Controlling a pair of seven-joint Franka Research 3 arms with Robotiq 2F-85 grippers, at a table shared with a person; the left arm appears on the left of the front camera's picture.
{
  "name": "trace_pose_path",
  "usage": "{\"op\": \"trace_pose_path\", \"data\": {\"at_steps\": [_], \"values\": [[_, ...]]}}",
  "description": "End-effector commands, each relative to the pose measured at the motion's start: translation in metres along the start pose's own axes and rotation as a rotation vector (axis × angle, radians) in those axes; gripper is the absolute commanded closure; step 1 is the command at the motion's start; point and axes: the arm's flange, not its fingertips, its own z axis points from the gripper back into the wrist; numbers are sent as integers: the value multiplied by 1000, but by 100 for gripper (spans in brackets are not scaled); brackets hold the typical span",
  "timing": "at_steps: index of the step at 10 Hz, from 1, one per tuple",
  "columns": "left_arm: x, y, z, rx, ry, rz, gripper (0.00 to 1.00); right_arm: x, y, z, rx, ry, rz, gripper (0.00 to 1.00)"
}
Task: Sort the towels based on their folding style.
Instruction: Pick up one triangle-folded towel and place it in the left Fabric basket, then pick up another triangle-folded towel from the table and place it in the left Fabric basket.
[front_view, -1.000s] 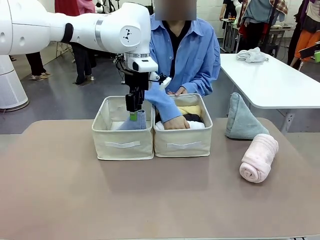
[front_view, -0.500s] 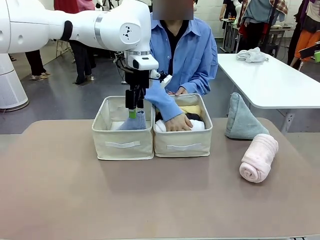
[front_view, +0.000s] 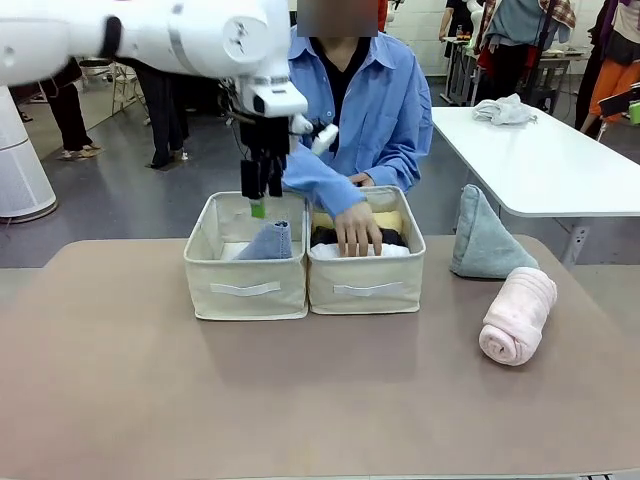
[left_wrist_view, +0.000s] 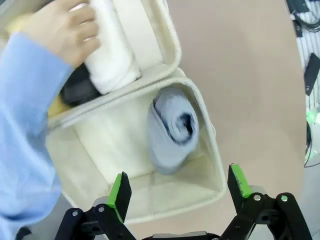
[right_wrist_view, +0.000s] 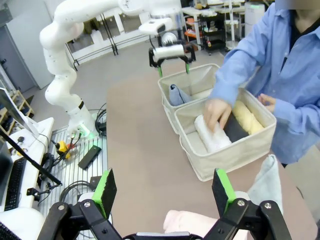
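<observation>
My left gripper hangs wide open, empty — the grey-blue cone towel lies just below it in the box. That cone looks placed; next I'd fetch the grey-green cone, well off beyond the person's hand.

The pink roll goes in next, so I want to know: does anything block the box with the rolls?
Yes. The person's hand lies on the white roll inside that box, right where the pink roll would drop.
</observation>
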Motion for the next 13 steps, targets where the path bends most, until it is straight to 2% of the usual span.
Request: {"op": "trace_pose_path", "data": {"at_steps": [1,3,4,5,6,7,8,12,13], "values": [[-57,-67,38,95,-79,-34,0,0,0,0,4,-8,6,0],[-127,-112,55,165,-204,40,0,0,0,0,4,-8,6,0],[-154,-126,55,186,-269,85,0,0,0,0,4,-8,6,0],[-171,-136,53,198,-292,122,0,0,0,0,4,-8,6,0],[-182,-140,50,197,-308,141,0,0,0,0,4,-8,6,0],[-181,-135,50,181,-266,165,0,0,0,0,4,-8,6,0],[-192,-134,70,178,-283,152,0,0,0,0,4,-8,6,0],[-192,-137,64,182,-286,154,0,0,0,0,4,-8,6,0],[-214,-130,74,166,-439,139,0,0,0,0,4,-8,6,0]]}}
